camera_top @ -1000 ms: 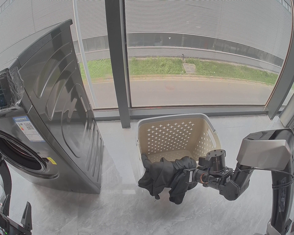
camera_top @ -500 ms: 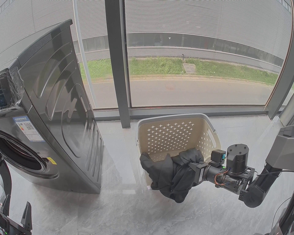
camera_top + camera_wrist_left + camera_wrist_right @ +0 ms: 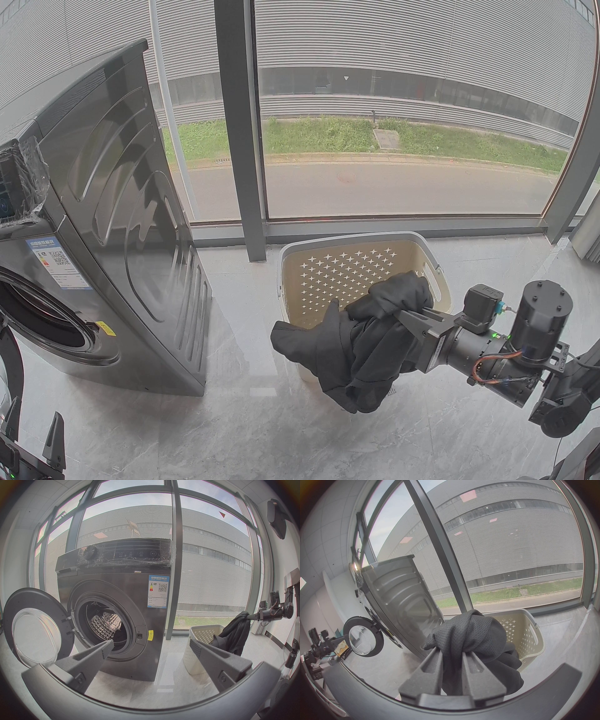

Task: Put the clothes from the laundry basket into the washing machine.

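Dark grey garment (image 3: pixel 362 350), bunched, hanging from my right claw (image 3: pixel 409 325), whose two fingers are pinched narrow on a fold of its cloth. The garment is in the air at 5 o'clock in the head view, over the near rim of the laundry basket (image 3: pixel 350 240). Its lower folds droop in front of that rim, and I cannot tell whether they touch it. The basket, cream with star-shaped holes in its walls, stands upright on the grey marbled floor (image 3: pixel 250 431) close to the window (image 3: pixel 406 125). The washing machine (image 3: pixel 125 206), dark grey, stands at 9 o'clock from the basket, well apart from it. Its round door (image 3: pixel 34 627) is swung fully open on the side of the drum mouth (image 3: pixel 104 627) away from the basket, and the steel drum shows inside. My left claw (image 3: pixel 150 642) is spread wide and holds nothing. It sits low in front of the machine, at 8 o'clock in the head view.
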Motion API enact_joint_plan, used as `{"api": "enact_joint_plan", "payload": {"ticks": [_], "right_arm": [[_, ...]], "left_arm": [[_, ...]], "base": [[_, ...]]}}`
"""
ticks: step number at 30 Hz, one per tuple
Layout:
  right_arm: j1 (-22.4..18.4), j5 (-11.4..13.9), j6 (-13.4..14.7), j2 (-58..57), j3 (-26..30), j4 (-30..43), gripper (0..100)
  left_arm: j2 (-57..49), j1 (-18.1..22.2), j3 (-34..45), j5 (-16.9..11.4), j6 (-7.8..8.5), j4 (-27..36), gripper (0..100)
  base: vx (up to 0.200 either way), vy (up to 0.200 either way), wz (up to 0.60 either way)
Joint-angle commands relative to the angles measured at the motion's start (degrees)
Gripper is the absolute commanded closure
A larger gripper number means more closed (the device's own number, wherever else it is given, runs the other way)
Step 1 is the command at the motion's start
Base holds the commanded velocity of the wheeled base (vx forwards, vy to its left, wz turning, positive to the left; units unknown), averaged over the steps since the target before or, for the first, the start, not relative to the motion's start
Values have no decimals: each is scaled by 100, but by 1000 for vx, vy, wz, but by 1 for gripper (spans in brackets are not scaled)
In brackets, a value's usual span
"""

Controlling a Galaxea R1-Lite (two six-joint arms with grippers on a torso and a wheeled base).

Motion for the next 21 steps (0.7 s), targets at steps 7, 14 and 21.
{"api": "enact_joint_plan", "payload": {"ticks": [7,14,21], "right_arm": [[36,-26,-12,-788,173,126,100],[-518,255,23,30,-197,20,100],[-711,440,49,741,-882,56,100]], "left_arm": [[-93,1,84,3,-15,-2,0],[-93,1,84,3,-15,-2,0],[-93,1,84,3,-24,-2,0]], "base": [[0,0,0],[0,0,0],[0,0,0]]}}
